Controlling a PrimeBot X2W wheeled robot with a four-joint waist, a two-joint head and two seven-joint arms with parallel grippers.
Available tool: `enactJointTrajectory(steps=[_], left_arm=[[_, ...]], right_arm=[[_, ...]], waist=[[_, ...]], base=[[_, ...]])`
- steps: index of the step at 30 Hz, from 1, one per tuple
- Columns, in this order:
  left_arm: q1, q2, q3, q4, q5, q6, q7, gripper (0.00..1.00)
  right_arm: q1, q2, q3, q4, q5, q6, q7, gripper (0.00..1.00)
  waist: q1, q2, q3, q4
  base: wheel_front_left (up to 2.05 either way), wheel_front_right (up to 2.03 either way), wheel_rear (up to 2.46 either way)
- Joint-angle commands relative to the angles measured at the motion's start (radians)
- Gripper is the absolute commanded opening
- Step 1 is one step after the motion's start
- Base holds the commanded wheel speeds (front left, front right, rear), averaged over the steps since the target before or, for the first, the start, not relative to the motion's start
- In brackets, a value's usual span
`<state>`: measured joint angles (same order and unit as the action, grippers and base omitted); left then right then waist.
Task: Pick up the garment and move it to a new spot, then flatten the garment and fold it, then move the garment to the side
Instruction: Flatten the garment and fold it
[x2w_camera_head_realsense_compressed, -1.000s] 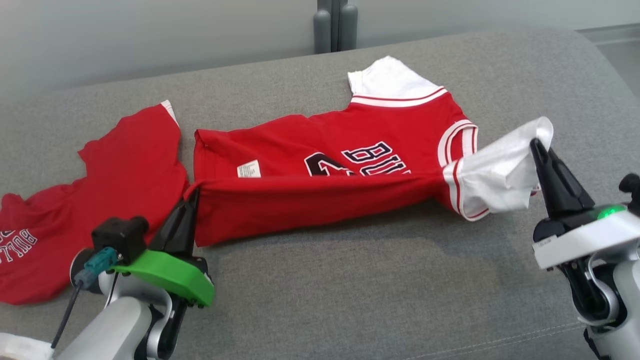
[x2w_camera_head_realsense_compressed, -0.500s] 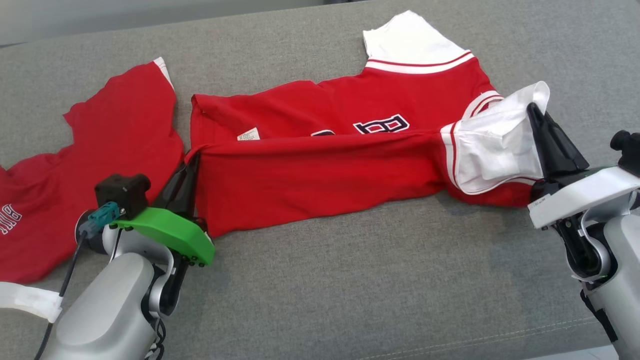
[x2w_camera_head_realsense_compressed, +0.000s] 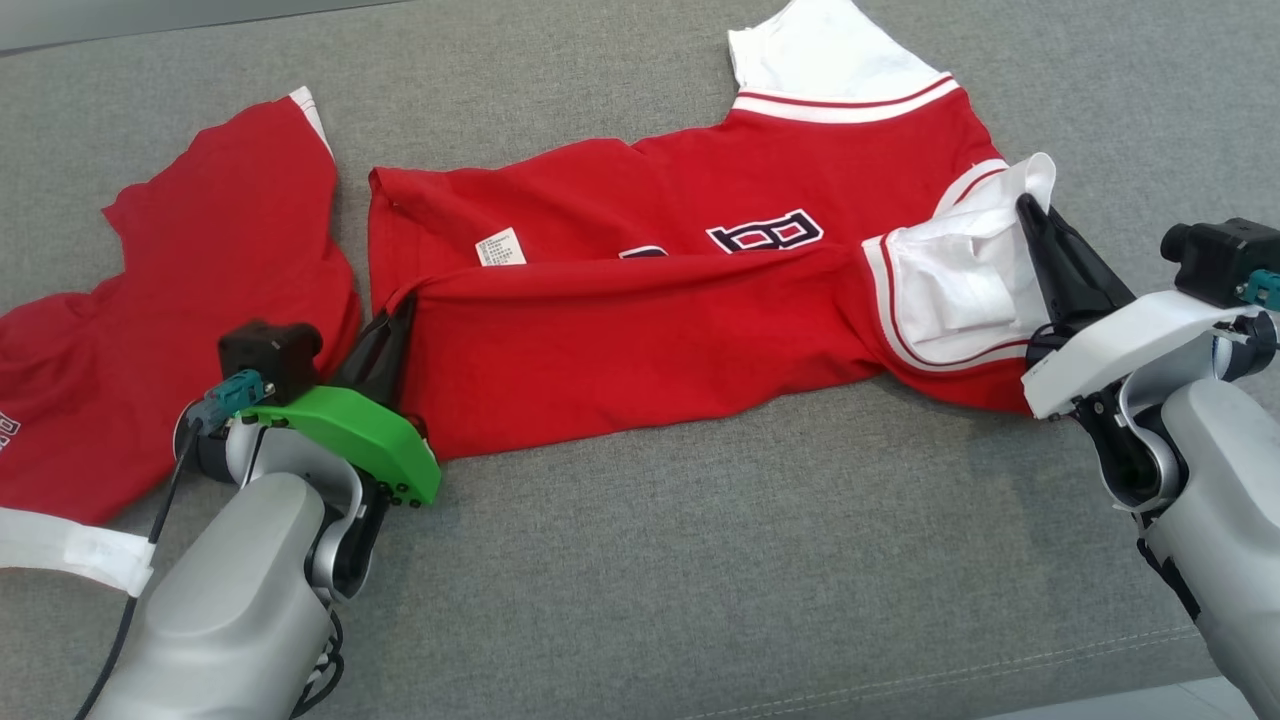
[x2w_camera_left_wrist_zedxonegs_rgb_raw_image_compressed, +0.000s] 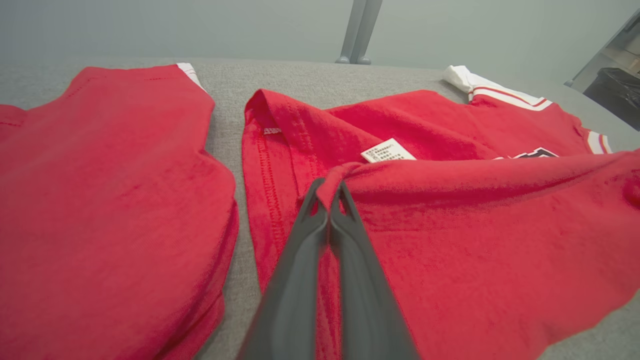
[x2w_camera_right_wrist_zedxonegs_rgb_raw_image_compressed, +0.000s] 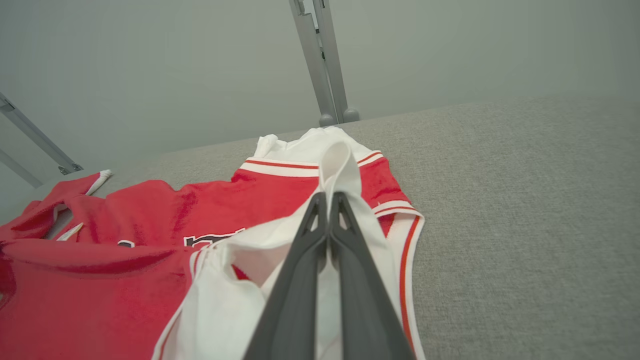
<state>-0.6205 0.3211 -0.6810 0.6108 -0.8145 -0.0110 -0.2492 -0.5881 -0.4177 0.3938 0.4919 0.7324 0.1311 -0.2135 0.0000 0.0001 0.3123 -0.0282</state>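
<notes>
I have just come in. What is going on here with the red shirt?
A two-armed robot is folding a red jersey on a grey padded surface. Its left gripper is shut on a red corner of it, and its right gripper is shut on the white sleeve. The edge held between them lies over the jersey, partly covering the lettering. A second red garment lies at the robot's left.

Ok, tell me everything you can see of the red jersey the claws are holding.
The red jersey is soft knit cloth with white sleeves trimmed in red stripes, dark outlined chest lettering and a small white care label. It lies sideways on the grey cushion, its near edge lifted and folded partway over the body, hiding part of the lettering. The left claw is shut on the red hem corner, the right claw on the near white sleeve.
</notes>
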Motion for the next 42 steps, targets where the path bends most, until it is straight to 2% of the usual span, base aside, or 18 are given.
enactJointTrajectory(steps=[1, 2, 3, 4, 5, 6, 13, 24, 35, 42], left_arm=[[-0.019, -0.002, 0.001, 0.009, 0.004, -0.006, -0.006, 0.0], [-0.025, -0.009, 0.0, 0.025, 0.003, -0.01, -0.007, 0.0], [-0.029, -0.014, -0.001, 0.041, 0.002, -0.016, -0.007, 0.0], [-0.035, -0.018, -0.003, 0.056, 0.002, -0.02, -0.006, 0.34], [-0.04, -0.022, -0.003, 0.07, 0.004, -0.025, -0.008, 0.76], [-0.048, -0.035, -0.005, 0.095, 0.004, -0.033, -0.008, 1.0], [-0.048, -0.056, 0.011, 0.131, 0.015, -0.047, -0.017, 1.0], [0.012, -0.047, 0.056, 0.104, 0.041, -0.04, -0.016, 1.0], [0.141, -0.013, 0.101, -0.036, 0.07, 0.013, -0.016, 1.0], [0.245, 0.008, 0.116, -0.135, 0.047, 0.073, -0.005, 1.0]], right_arm=[[-0.013, 0.001, 0.004, 0.01, 0.005, -0.001, -0.01, 0.14], [-0.024, 0.004, 0.009, 0.028, 0.011, -0.001, -0.014, 0.31], [-0.034, 0.005, 0.018, 0.044, 0.015, -0.001, -0.018, 0.63], [-0.042, 0.006, 0.026, 0.06, 0.018, -0.001, -0.022, 1.0], [-0.05, 0.008, 0.035, 0.074, 0.024, -0.001, -0.025, 1.0], [-0.066, 0.008, 0.043, 0.098, 0.025, -0.001, -0.034, 1.0], [-0.07, 0.016, 0.037, 0.128, 0.03, -0.001, -0.052, 1.0], [0.003, 0.017, -0.009, 0.047, -0.007, -0.001, -0.052, 1.0], [0.138, 0.003, -0.071, -0.049, -0.059, -0.001, -0.052, 1.0], [0.232, 0.021, -0.107, -0.061, -0.096, -0.001, -0.052, 1.0]], waist=[[0.0, -0.0001, 0.0, 0.0], [0.0, -0.0001, -0.001, 0.001], [0.0, -0.0001, -0.002, 0.002], [0.0, -0.0001, -0.003, 0.003], [0.0, -0.0001, -0.005, 0.003], [0.0, -0.0001, -0.008, 0.005], [0.0, -0.0001, -0.034, 0.008], [0.0, -0.0001, -0.084, -0.001], [0.0, -0.0001, -0.139, 0.0], [0.0, -0.0001, -0.171, -0.004]], base=[[0.0, 0.0, 0.0], [0.0, 0.0, 0.0], [0.0, 0.0, 0.0], [0.0, 0.0, 0.0], [0.0, 0.0, 0.0], [0.0, 0.0, 0.0], [0.0, 0.0, 0.0], [0.0, 0.0, 0.0], [0.0, 0.0, 0.0], [0.0, 0.0, 0.0]])
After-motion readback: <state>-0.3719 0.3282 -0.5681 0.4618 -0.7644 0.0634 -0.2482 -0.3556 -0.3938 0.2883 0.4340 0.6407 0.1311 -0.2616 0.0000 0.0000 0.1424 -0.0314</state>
